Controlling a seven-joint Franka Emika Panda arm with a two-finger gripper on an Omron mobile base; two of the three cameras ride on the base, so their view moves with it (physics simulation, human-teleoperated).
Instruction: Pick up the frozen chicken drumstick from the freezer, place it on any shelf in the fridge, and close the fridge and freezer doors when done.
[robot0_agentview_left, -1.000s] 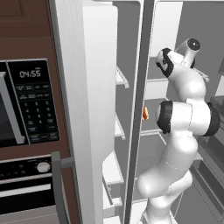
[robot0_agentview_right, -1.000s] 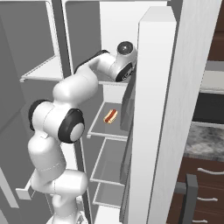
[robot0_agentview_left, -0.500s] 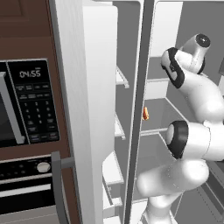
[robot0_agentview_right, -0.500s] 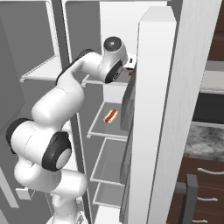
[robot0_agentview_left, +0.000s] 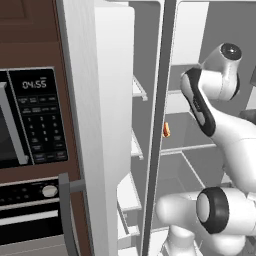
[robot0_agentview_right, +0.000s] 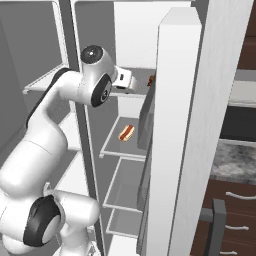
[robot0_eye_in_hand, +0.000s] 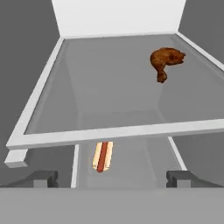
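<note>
Drumstick (robot0_eye_in_hand: 166, 61) lies on a pale grey shelf (robot0_eye_in_hand: 109, 131) with a white rim, toward the far right corner in the hand view, its knobby end pointing toward the camera. It sits alone there, well apart from the gripper (robot0_eye_in_hand: 111, 177), whose two dark fingertips (robot0_eye_in_hand: 43, 177) stand wide apart at the bottom of that view with nothing between them. Below the shelf's front rim, on the next shelf down, rests a hot dog (robot0_eye_in_hand: 102, 156) (a red sausage in a pale bun).

From the right base view, the white arm (robot0_agentview_right: 55, 125) bends up from the lower left and reaches into the fridge (robot0_agentview_right: 131, 30), its hand level with the upper shelf; a small brown bit of the drumstick (robot0_agentview_right: 150, 79) peeks out beside the edge of the open fridge door (robot0_agentview_right: 175, 140). The hot dog (robot0_agentview_right: 126, 132) lies on the shelf beneath.

In the left base view the freezer door (robot0_agentview_left: 102, 125) stands open toward the camera, next to a black microwave (robot0_agentview_left: 30, 120) set in brown cabinetry. The arm (robot0_agentview_left: 210, 100) curls into the fridge, and an orange sliver of the hot dog (robot0_agentview_left: 166, 130) shows past the centre divider.
</note>
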